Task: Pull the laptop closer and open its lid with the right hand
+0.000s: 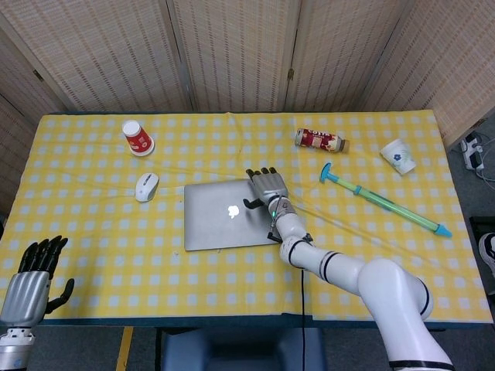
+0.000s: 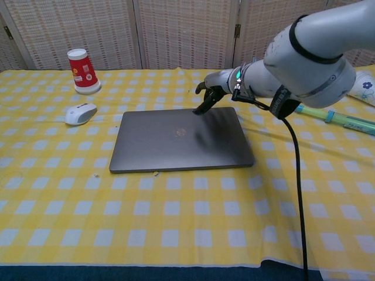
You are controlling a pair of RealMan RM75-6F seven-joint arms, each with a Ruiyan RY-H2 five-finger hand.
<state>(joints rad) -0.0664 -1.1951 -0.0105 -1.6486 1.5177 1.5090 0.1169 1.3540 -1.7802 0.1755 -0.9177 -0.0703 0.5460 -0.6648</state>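
Closed grey laptop flat in the middle of the yellow checked table. Right hand over its far right corner, fingers spread, holding nothing. Left hand at the near left edge, fingers apart, empty. Red cup upside down far left.

One laptop lies on one table. There are two paper cups, a red one and a white one, one mouse, one bottle and one long blue-green stick.
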